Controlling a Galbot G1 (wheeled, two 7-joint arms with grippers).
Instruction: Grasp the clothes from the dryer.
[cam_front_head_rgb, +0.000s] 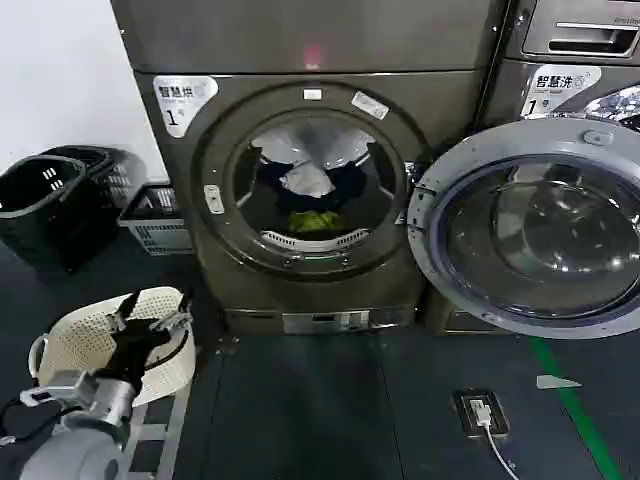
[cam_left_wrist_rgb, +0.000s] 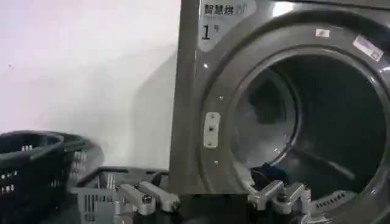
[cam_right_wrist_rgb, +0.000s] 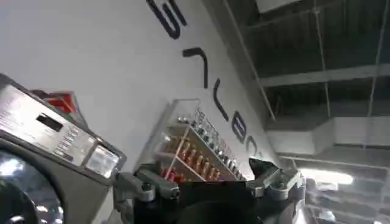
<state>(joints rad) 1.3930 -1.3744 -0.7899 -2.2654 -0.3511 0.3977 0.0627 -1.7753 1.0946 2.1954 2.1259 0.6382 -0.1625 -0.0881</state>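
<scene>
Brushed metal, glass, soft cloth and perforated plastic

The dryer (cam_front_head_rgb: 300, 150) has a bronze-grey metal shell with a dull satin sheen; its door (cam_front_head_rgb: 530, 240) is glossy, reflective glass in a smooth grey rim. The clothes (cam_front_head_rgb: 308, 195) inside look soft and matt, crumpled cloth. The black baskets (cam_front_head_rgb: 45, 205) and the cream basket (cam_front_head_rgb: 80, 340) are perforated plastic, smooth and faintly shiny. The left gripper (cam_front_head_rgb: 150, 315) has pale metal finger links on matt black housing.

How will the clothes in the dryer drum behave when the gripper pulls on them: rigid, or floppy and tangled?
Probably floppy: the clothes lie slumped in a soft heap inside the dryer. Likely light, though overlapping pieces may drag out together. The left gripper, open, is well short of the porthole.
</scene>
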